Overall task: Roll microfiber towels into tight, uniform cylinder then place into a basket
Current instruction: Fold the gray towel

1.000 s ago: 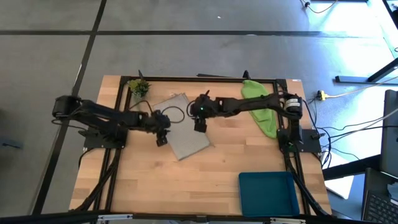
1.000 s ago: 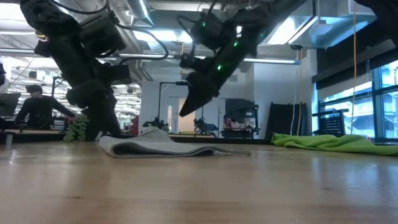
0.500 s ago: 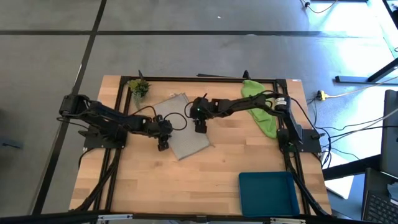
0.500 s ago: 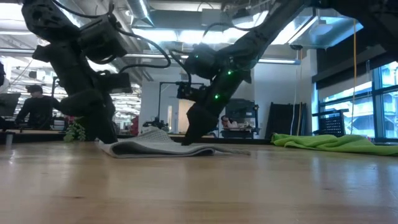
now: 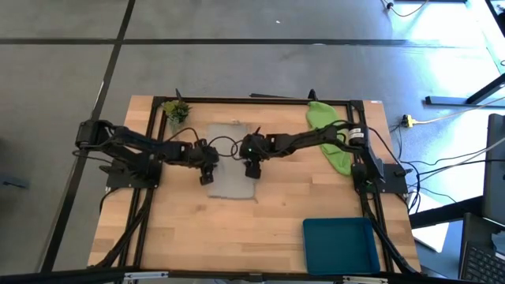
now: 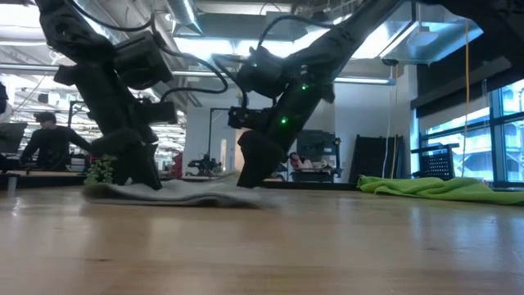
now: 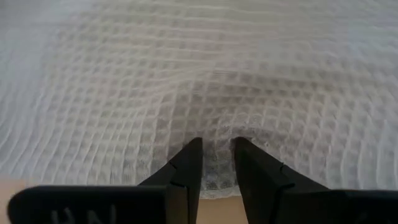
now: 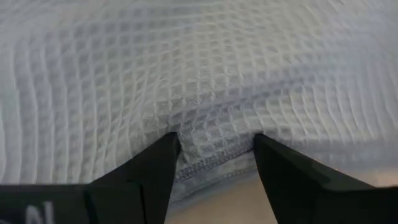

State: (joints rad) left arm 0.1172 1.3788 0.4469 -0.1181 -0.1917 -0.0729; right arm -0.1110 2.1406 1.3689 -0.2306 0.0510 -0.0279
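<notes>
The pale grey-white towel (image 5: 231,162) lies flat on the wooden table, its edges square with the table's. It also shows in the low view (image 6: 176,194). My left gripper (image 5: 207,175) is down on its left edge and my right gripper (image 5: 251,170) on its right edge, both toward the near end, each part open over the cloth. The lime green towel (image 5: 331,138) lies in a heap at the far right. The teal-blue basket (image 5: 339,243) stands at the near right. My left gripper has a small pucker of the grey towel's left edge (image 7: 216,149) between its two fingers (image 7: 189,163), which stand close together. They slant down from the table's left. The towel lies flat on the table. My right gripper has a wider bunch of the towel's right edge (image 8: 211,152), just behind the hem, between its two fingers (image 8: 163,155). They slant down from the table's right. The cloth wrinkles around them. The towel rests on the table.
A small green plant sprig (image 5: 177,109) stands at the far left corner. Bare wood lies between the grey towel and the basket. A person (image 6: 49,143) sits in the room beyond the table.
My right gripper has come down from above onto the grey towel's right edge. The towel, which lay skewed with a raised fold, has turned about and now lies flatter and square with the table. My left gripper has stayed low at the towel's left edge.
</notes>
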